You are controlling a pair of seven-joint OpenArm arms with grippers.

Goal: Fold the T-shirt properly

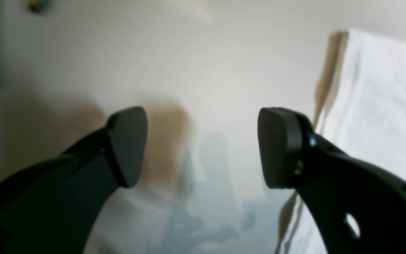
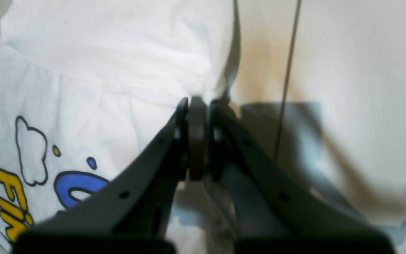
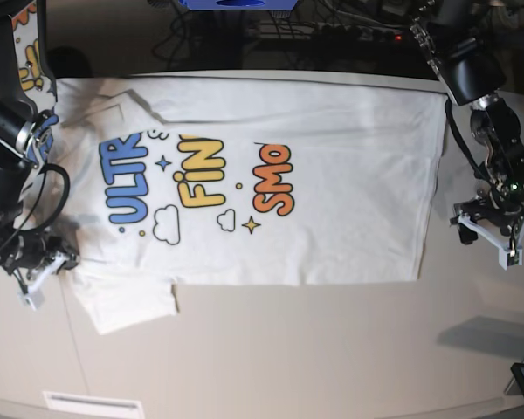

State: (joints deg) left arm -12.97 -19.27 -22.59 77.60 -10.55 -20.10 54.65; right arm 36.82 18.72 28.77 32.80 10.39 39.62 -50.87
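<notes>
Shirt (image 3: 332,201) lay flat, print up, across table (image 3: 288,349), between both arms. Right gripper (image 2: 196,106) low at sleeve (image 3: 127,301) edge, fingers pressed together; wrist view showed cloth bunched at tips, but whether cloth was pinched could not be told. Left gripper (image 1: 203,146) stood over bare table, fingers wide apart, nothing between; shirt hem just beside it, not touching. Left arm bent at elbow, wrist angled down.

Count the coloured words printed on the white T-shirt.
3 on the white printed cloth T-shirt, in one row in the base view: blue "ULTR…" on that view's left, yellow "FIN…" in the middle, orange "SMO…" on the right. Folds may hide letters.
</notes>
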